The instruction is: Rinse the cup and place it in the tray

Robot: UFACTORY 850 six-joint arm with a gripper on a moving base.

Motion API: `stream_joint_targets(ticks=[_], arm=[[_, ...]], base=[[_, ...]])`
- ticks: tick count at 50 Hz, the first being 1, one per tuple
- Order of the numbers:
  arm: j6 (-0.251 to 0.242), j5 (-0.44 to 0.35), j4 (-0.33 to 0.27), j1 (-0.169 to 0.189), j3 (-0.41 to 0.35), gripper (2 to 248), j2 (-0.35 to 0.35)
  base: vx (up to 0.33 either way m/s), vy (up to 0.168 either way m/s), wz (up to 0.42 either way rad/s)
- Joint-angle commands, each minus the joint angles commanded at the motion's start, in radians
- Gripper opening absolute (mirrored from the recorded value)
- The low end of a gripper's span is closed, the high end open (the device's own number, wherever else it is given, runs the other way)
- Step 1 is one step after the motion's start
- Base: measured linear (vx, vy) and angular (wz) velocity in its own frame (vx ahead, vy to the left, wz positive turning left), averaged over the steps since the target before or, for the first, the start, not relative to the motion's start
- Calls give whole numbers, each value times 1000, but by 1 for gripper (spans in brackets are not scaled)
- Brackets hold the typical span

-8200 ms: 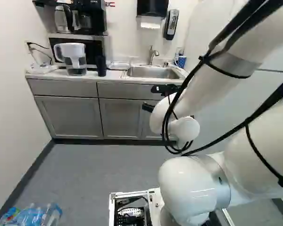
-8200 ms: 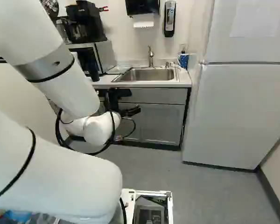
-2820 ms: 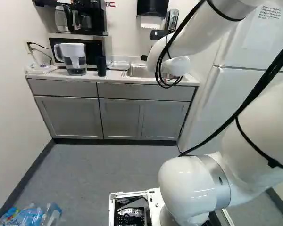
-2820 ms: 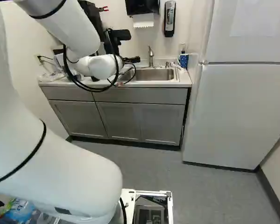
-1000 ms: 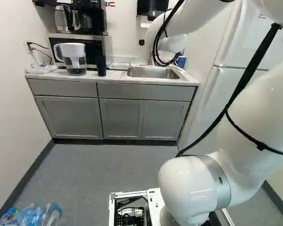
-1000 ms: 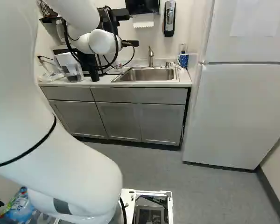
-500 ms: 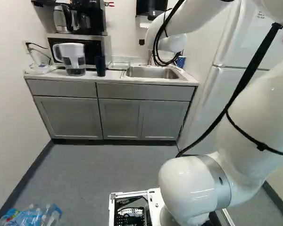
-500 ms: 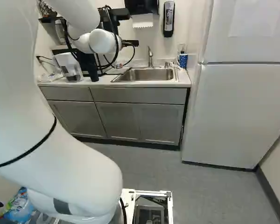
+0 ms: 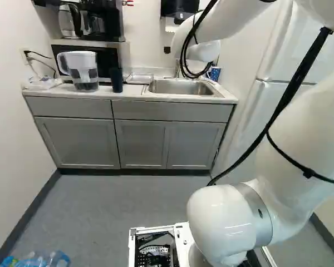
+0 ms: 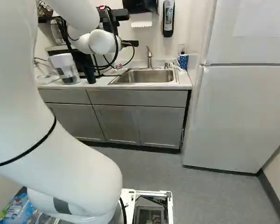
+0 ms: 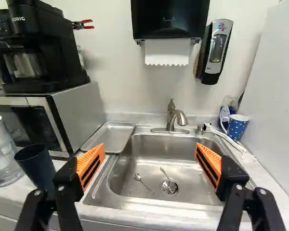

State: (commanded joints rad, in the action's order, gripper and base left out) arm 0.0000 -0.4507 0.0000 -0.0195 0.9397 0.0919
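Observation:
My gripper (image 10: pixel 130 43) is raised over the counter in the right base view, partly hidden by the arm. In the wrist view the gripper (image 11: pixel 150 153) is wide open, its orange pads apart and nothing between them. A dark blue cup (image 11: pixel 37 166) stands upright on the counter beside one finger, next to the water pitcher; the left base view shows this cup (image 9: pixel 116 80) too. The shallow metal tray (image 11: pixel 111 136) lies between microwave and sink (image 11: pixel 149 161). Ahead of the fingers, the faucet (image 11: pixel 176 117) rises behind the basin, where two spoons lie by the drain.
A clear pitcher (image 9: pixel 82 70) and the microwave (image 11: pixel 62 122) flank the cup, with a coffee maker on top. A dotted blue mug (image 11: pixel 236 127) and a white hose stand at the sink's far side, near the refrigerator (image 10: pixel 238 116). Bottles (image 9: pixel 36 260) lie on the floor.
The base has moved slightly forward: counter and cabinets appear a little larger, and the floor bottles have slid lower. The arm holds its pose against its lowest joint.

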Motion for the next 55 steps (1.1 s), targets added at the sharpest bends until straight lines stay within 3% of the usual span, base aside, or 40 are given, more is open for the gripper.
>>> stream_joint_targets(ticks=[55], arm=[[0,0,0,0,0,247,0]], base=[[152,-45,2]])
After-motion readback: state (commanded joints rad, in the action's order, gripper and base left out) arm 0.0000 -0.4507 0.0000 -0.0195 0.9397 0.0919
